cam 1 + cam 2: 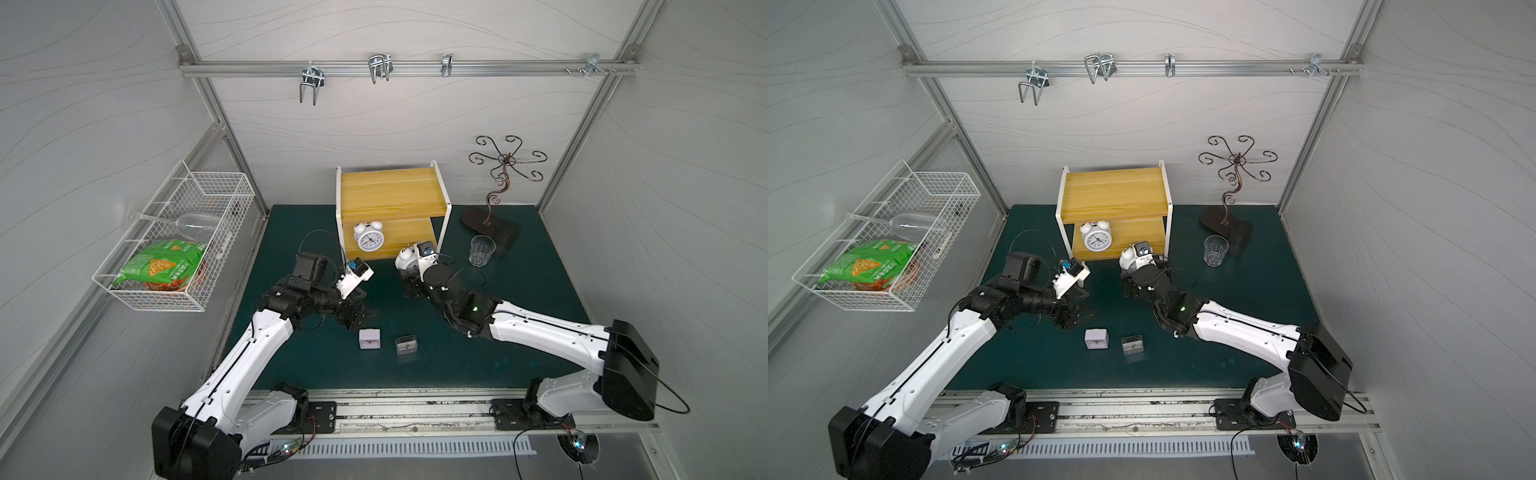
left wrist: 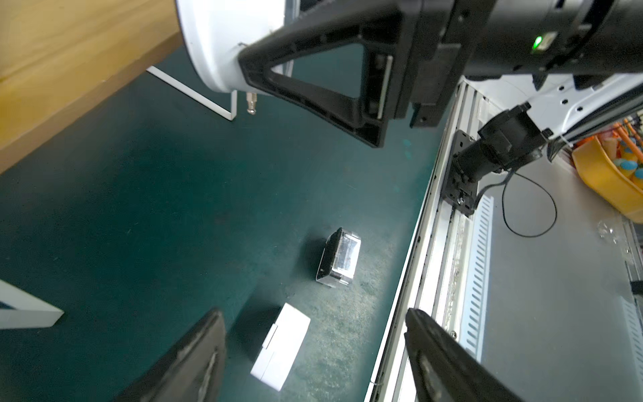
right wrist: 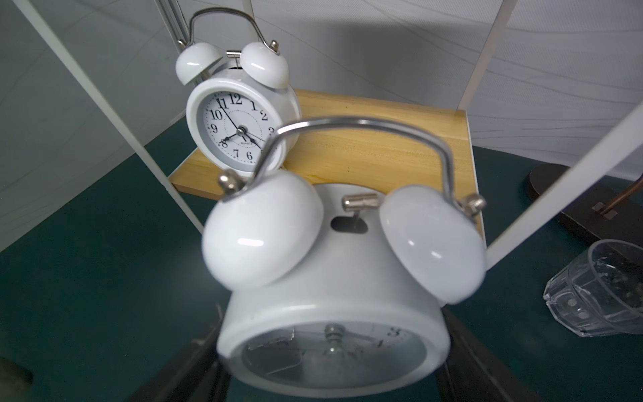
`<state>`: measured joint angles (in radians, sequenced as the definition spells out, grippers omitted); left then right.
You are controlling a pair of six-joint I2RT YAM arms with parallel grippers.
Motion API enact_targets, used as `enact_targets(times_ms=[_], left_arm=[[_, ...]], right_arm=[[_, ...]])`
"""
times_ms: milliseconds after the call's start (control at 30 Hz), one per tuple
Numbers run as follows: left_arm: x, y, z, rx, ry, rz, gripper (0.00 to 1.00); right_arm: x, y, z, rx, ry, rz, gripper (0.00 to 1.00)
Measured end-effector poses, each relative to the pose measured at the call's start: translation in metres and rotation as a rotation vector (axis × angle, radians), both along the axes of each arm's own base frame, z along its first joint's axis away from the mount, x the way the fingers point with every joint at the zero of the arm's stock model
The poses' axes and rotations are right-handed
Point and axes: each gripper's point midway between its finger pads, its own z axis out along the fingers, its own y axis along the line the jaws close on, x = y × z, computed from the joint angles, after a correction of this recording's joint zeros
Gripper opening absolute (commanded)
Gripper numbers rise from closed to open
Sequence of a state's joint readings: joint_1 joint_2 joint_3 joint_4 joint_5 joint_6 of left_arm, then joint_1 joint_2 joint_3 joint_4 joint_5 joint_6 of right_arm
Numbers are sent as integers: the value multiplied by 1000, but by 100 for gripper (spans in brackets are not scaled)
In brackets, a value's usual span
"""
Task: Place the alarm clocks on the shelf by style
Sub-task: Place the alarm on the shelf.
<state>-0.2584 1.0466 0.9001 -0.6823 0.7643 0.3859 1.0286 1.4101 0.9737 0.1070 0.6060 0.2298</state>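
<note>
The shelf (image 1: 392,195) (image 1: 1115,195) stands at the back of the green mat. On its lower board stands one round white twin-bell alarm clock (image 1: 369,237) (image 3: 240,118), upright and facing forward. My right gripper (image 1: 406,268) (image 3: 330,365) is shut on the second twin-bell clock (image 1: 403,257) (image 3: 334,278), just in front of the lower board's right half. A white square clock (image 1: 369,338) (image 2: 280,346) and a transparent-cased clock (image 1: 406,345) (image 2: 339,259) sit on the mat near the front. My left gripper (image 1: 357,309) (image 2: 313,313) hovers open just behind the white square clock, holding nothing.
A clear drinking glass (image 1: 481,249) (image 3: 598,289) stands right of the shelf, close to the right gripper. Behind it is a dark curly metal stand (image 1: 492,222). A white wire basket (image 1: 174,249) on the left wall holds a snack bag and a wine glass.
</note>
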Motion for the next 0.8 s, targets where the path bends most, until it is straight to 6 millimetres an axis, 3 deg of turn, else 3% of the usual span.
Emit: enact_targets(times_ms=[567,800], left_arm=[[0,7,-1,-18,8,24,84],[-1,7,0,-19,4,24,84]], right_arm=[[42,10,17,-2,-93,-109,73],[56,10,14,-15,-92,-146,72]])
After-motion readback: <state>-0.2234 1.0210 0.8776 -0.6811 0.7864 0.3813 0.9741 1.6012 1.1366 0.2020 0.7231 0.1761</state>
